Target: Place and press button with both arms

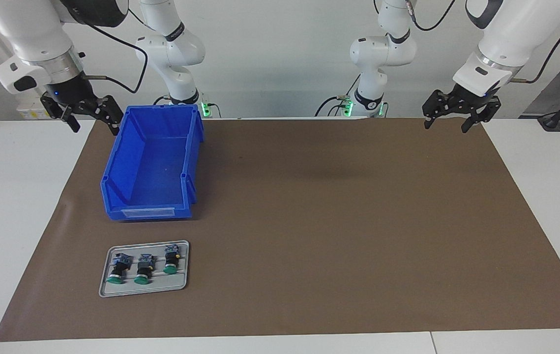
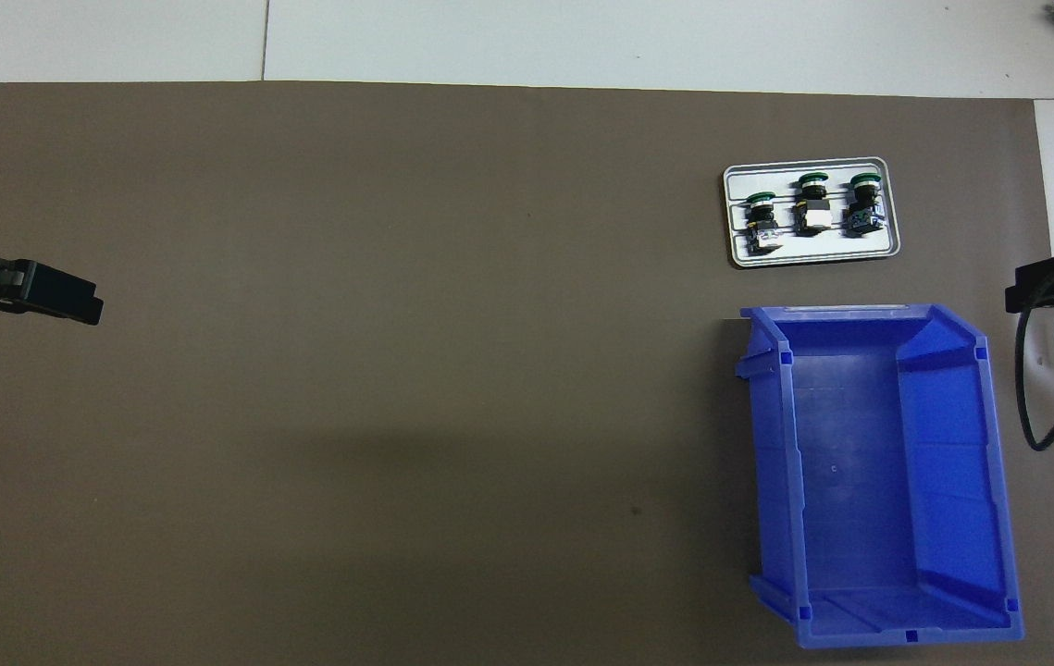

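Note:
Three green-capped buttons lie side by side on a small grey tray (image 1: 182, 281) (image 2: 813, 262): one button (image 1: 116, 270) (image 2: 862, 205) at the tray's outer end, one (image 1: 143, 269) (image 2: 812, 205) in the middle, one (image 1: 171, 260) (image 2: 761, 222) slightly nearer the robots. Their caps point away from the robots. My right gripper (image 1: 94, 126) (image 2: 1049, 285) hangs open and holds nothing, over the mat's edge beside the blue bin. Over the mat's edge at the left arm's end, my left gripper (image 1: 447, 126) (image 2: 73, 301) is likewise open, with nothing in it. Both are well away from the tray.
An open blue bin (image 1: 112, 172) (image 2: 989, 462) with nothing inside stands on the brown mat (image 1: 334, 221) (image 2: 397, 370), between the tray and the right arm's base. A black cable (image 2: 1031, 407) hangs by the right gripper. White tabletop borders the mat.

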You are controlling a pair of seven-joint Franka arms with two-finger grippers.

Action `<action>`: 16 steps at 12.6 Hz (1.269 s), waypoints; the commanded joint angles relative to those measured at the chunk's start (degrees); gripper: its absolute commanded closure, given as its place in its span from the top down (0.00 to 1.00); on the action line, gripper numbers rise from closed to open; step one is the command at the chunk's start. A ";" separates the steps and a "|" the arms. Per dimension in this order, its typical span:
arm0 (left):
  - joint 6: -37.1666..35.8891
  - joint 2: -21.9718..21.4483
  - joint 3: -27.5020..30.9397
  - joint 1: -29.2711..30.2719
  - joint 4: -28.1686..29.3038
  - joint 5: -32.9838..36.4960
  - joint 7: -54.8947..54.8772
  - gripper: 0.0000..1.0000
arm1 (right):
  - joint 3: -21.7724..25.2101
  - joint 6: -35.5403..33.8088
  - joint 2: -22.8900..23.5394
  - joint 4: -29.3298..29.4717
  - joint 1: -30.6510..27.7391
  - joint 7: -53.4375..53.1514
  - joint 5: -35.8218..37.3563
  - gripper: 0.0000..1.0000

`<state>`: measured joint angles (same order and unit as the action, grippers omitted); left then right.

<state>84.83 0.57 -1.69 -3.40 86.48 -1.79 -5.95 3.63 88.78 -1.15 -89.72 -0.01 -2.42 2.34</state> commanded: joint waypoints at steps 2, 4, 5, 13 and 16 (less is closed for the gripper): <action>-0.10 -1.36 -0.51 0.59 1.41 0.91 0.59 1.00 | -0.38 -0.01 0.01 0.24 0.01 0.48 0.74 1.00; -0.10 -1.36 -0.51 0.59 1.32 0.91 0.59 1.00 | -0.38 -0.10 -0.25 0.24 -0.08 0.66 0.57 1.00; -0.10 -1.36 -0.51 0.59 1.32 0.83 0.59 1.00 | -0.38 0.08 -1.04 0.24 -0.17 0.66 0.56 1.00; -0.10 -1.36 -0.51 0.59 1.41 0.91 0.59 1.00 | -0.46 3.66 1.67 0.24 -0.08 -1.88 -0.58 1.00; -0.10 -1.36 -0.51 0.59 1.32 0.91 0.59 1.00 | -0.64 13.40 8.24 0.33 0.01 -2.41 -4.25 1.00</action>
<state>84.83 0.57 -1.69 -3.40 86.48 -1.79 -5.95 3.44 97.28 2.42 -89.99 0.35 -3.50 0.34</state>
